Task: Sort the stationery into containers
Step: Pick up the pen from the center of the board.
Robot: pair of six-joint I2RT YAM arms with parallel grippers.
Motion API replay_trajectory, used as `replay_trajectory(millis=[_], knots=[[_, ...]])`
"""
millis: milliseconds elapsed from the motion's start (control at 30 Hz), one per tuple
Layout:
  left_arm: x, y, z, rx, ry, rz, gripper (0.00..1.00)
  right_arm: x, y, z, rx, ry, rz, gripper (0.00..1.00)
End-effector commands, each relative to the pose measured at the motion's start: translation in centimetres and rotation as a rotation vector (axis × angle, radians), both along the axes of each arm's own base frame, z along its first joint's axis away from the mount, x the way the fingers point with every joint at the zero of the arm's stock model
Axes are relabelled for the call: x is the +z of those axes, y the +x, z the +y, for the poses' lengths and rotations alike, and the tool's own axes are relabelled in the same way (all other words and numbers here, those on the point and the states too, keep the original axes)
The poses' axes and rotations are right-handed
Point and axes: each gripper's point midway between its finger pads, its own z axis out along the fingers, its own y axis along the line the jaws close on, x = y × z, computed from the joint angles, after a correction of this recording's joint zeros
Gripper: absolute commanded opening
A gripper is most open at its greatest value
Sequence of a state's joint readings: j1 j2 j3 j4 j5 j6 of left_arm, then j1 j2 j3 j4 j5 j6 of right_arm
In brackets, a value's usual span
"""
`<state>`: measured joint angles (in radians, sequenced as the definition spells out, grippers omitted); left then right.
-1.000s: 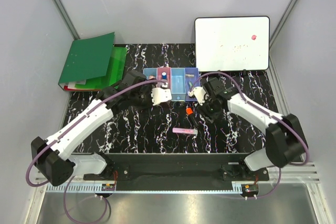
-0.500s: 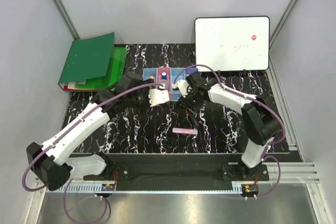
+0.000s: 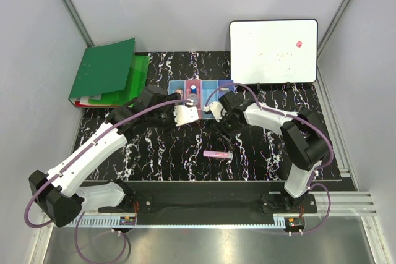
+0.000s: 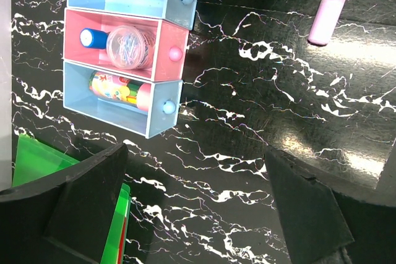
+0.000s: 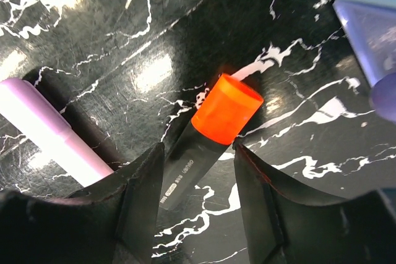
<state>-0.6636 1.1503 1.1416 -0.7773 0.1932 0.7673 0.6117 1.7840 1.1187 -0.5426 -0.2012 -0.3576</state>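
Observation:
A black stick with an orange cap [image 5: 226, 109] lies on the black marbled table between the fingers of my right gripper [image 5: 198, 196]. The jaws straddle it, with a gap still showing on the right side. In the top view the right gripper [image 3: 219, 120] sits just in front of the bins and hides the stick. A pink marker [image 3: 218, 153] lies nearer the front; it also shows in the right wrist view [image 5: 49, 134]. My left gripper [image 4: 195, 214] is open wide and empty, in front of the bins [image 3: 185, 114]. The row of four bins [image 3: 209, 93] is light blue, pink, light blue, violet.
The pink bin [image 4: 167, 32] holds a blue-capped item [image 4: 93, 38] and a clear round box of clips [image 4: 129, 46]. The light blue bin beside it [image 4: 158, 112] holds a colourful piece [image 4: 120, 88]. Green binders [image 3: 105, 69] lie back left, a whiteboard [image 3: 273, 51] back right.
My right gripper has swung left from beside the violet bin and come down over the orange-capped stick. My left gripper has edged slightly left.

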Motion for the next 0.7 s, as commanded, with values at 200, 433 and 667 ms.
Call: replay_trajectory(millis=[200,433,667], knots=[[2.6,0.0,0.1,-0.006,-0.033,-0.058,0.99,-0.7,-1.8,-0.7,-0.021,0.01,0.022,0.57],[2.9,-0.1,0.1,-0.006,-0.041,-0.061,0.99,-1.5,-2.2,-0.8,-0.027,0.008,0.032,0.32],[3.5,0.1,0.2,-0.004,-0.039,-0.084,0.99,-1.0,-1.0,-0.4,-0.039,0.003,-0.003,0.05]])
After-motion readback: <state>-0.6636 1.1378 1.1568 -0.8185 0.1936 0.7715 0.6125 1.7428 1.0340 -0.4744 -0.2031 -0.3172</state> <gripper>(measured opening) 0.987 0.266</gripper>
